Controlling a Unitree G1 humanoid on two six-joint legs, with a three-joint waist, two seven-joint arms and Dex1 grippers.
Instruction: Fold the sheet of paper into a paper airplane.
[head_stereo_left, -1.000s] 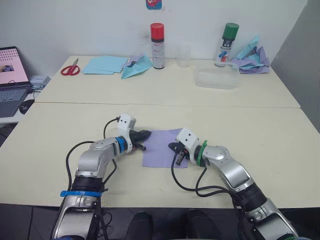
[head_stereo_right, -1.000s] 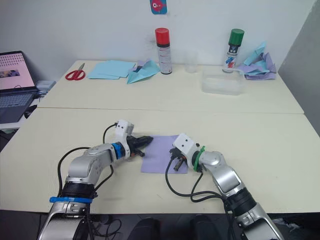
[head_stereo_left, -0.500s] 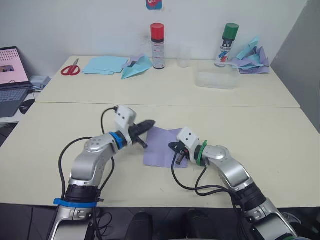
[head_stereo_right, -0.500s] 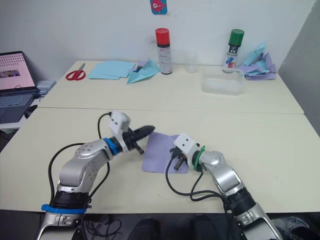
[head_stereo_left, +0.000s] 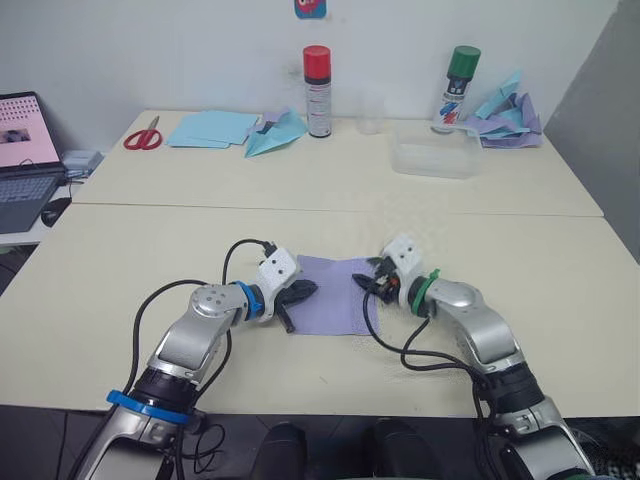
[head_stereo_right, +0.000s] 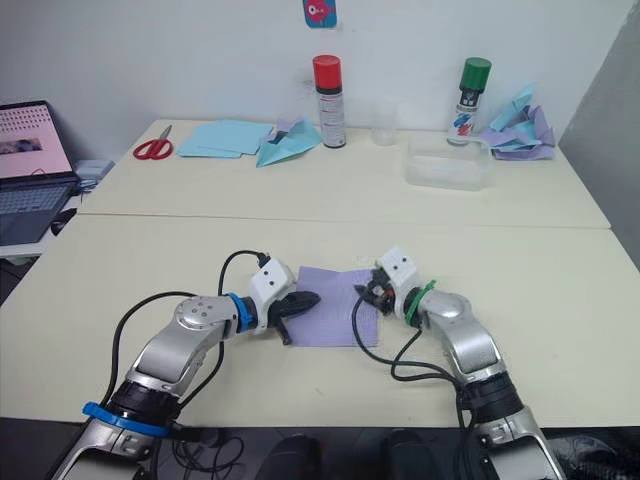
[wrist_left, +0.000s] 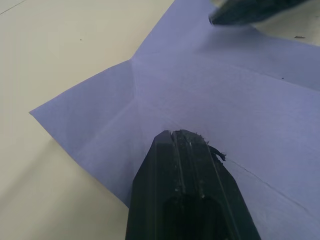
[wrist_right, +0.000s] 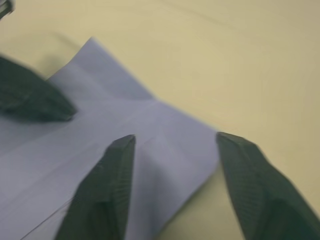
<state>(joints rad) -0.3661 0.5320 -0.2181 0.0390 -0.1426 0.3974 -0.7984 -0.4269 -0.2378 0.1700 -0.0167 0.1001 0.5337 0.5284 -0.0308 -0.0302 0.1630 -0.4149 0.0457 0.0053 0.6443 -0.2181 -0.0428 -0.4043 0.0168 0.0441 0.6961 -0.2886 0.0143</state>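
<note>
Our left gripper (head_stereo_left: 300, 291), fingers together and holding nothing, presses the paper (head_stereo_left: 335, 305) flat on the near table (head_stereo_left: 560, 300), seemingly to pin it; our right gripper (wrist_right: 172, 150) spreads wide over its far-right corner, probably to lift it.

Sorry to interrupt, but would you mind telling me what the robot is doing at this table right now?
It is working on a sheet of paper lying flat on the table, meant to become a paper airplane. The left hand, shut, presses on the sheet's left side. The right hand, open, sits at the sheet's far right corner. The sheet shows creases but no airplane shape yet.
</note>
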